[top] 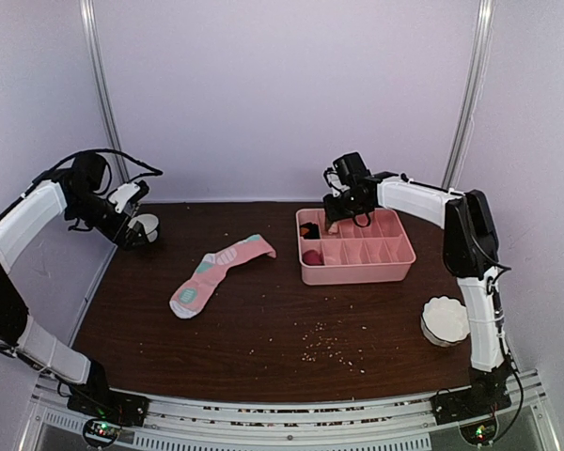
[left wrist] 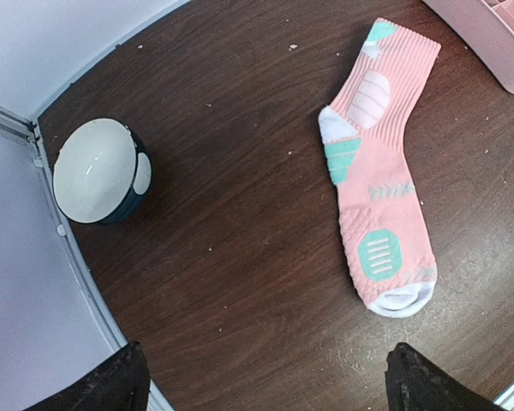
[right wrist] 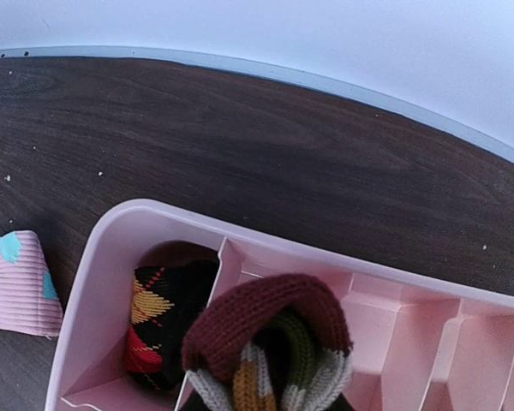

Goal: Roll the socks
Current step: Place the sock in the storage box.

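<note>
Dark wood table (top: 263, 324), we list: pink sock (top: 216, 272) flat and unrolled, left of centre; maroon rolled sock (right wrist: 270, 342) at pink tray (top: 357, 274), far-left end, under right gripper (top: 336, 218), grip we cannot tell; left gripper (left wrist: 265, 381) wide, empty.

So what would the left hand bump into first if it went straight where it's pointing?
Probably just bare table, between the bowl and the pink sock. The open left hand aims at that gap, though depth is hard to judge.
</note>
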`<state>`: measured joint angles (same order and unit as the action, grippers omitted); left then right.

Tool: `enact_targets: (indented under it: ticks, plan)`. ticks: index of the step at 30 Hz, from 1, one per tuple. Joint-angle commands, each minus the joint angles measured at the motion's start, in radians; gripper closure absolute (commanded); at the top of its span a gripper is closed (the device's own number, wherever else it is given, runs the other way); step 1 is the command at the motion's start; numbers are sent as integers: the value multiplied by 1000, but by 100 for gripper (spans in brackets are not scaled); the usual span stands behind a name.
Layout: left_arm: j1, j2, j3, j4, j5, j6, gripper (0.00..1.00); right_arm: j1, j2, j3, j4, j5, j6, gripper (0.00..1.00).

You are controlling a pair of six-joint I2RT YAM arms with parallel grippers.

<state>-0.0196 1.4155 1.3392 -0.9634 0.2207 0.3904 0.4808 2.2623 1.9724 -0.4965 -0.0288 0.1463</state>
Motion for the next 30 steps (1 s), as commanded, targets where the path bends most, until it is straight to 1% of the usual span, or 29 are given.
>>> enact_targets:
  ticks: [1,3,4,5,6,7,9,11,14,15,16,19,20,21,22,23,24,25,26,27,29,30]
  plan:
    - [0,-24,-35,35,9,36,2,-5,13,30,22,2,14,75]
    - [-1,-35,-43,35,17,41,2,-5,15,44,24,-10,21,74]
    - [-1,-40,-46,35,23,43,2,-5,16,57,22,-16,25,70]
    - [-1,-46,-50,35,26,45,2,-5,15,65,20,-22,24,64]
    - [-1,-48,-50,35,29,46,2,-5,10,69,18,-23,24,55]
    - [0,-48,-52,35,32,47,2,-5,2,66,19,-23,24,48]
    - [-1,-42,-52,32,41,52,2,-5,-20,57,20,-15,20,37]
    - [-2,-31,-52,26,64,65,2,-5,-57,39,18,-5,14,21]
    - [-4,0,-53,10,125,102,2,-5,-120,0,13,-2,-4,13]
    - [-7,16,-47,-1,141,116,2,-5,-147,-20,16,2,-6,9]
    - [-17,33,-38,-19,150,135,2,-3,-175,-43,20,6,-6,1]
    - [-63,78,-24,-38,146,173,9,5,-290,-158,75,35,20,0]
    - [-82,95,-19,-36,142,178,13,11,-337,-209,110,71,58,1]
    - [-100,111,-12,-38,135,181,15,13,-380,-267,153,114,119,1]
    - [-120,136,-2,-38,128,182,16,8,-421,-312,164,147,220,1]
    - [-136,164,6,-37,120,185,17,-3,-455,-341,146,135,299,0]
    - [-156,194,19,-36,109,189,18,-20,-484,-398,193,73,328,0]
    - [-180,231,32,-38,95,193,19,-42,-512,-496,279,-62,334,1]
    - [-197,267,47,-38,81,195,20,-57,-530,-561,355,-152,349,1]
    - [-213,302,66,-38,68,197,20,-56,-539,-581,358,-147,344,0]
    - [-237,371,105,-47,39,203,23,-17,-508,-528,243,19,296,1]
    - [-242,402,126,-56,34,204,25,-9,-469,-475,181,50,276,0]
